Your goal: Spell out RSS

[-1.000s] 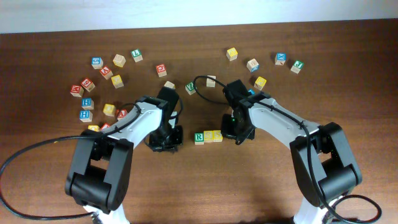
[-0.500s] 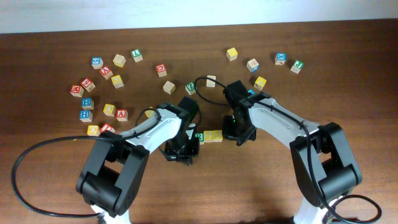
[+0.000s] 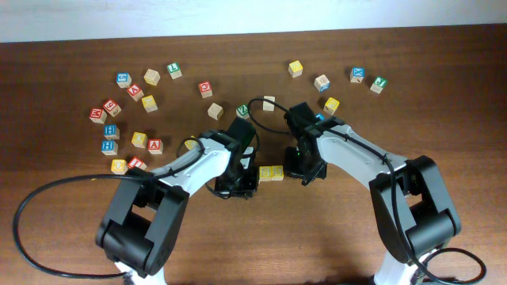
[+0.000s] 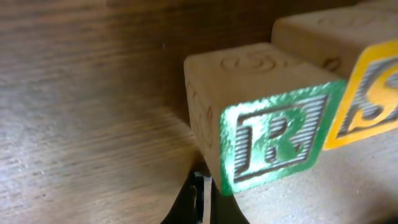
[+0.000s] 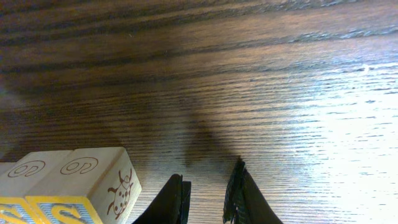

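well, the left gripper (image 4: pixel 199 200) is pinched fully closed with nothing in it, and its tip sits right against a lower corner of the green r cube (image 4: pixel 273 140) just ahead of it. beyond that cube, on the side away from this gripper, the first s cube (image 4: pixel 372 99) stands touching it in a row. the right gripper (image 5: pixel 208 202) has its fingers slightly parted over bare table (image 5: pixel 261 74), gripping nothing; the second s cube (image 5: pixel 93 180) (a ladybird on its side face) rests just beside those fingers, apart from them.
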Tool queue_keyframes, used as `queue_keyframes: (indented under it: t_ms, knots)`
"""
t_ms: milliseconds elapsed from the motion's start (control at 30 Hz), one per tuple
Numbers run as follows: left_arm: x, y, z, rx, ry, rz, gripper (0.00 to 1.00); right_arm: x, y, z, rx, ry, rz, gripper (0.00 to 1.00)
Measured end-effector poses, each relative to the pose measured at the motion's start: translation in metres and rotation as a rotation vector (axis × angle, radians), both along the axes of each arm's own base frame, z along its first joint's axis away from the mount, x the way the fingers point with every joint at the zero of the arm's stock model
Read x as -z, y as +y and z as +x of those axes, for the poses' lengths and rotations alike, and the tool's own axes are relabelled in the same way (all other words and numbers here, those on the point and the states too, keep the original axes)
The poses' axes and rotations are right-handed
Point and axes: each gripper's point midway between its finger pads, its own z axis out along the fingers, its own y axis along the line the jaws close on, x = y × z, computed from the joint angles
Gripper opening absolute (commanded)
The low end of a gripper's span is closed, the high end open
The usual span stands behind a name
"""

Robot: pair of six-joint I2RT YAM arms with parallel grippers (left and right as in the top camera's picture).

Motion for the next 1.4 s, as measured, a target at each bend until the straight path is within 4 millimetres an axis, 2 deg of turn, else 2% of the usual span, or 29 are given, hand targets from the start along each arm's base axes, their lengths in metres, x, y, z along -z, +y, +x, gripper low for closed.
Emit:
queue_keyframes:
  t_ms: [133, 433, 1400]
  knots:
    - [-0.001, 0.0, 0.008, 0.0, -0.043, 0.007, 0.0, 0.0, 0.0, 0.001, 0.001, -0.003, -0.003, 0.16]
    - [-0.001, 0.002, 0.014, -0.005, -0.072, 0.02, 0.0, 0.0, -0.001, 0.001, 0.0, -0.005, -0.005, 0.16]
    - [-0.003, -0.005, 0.014, -0.007, -0.068, -0.018, 0.0, 0.0, -0.001, 0.001, 0.001, -0.006, -0.005, 0.16]
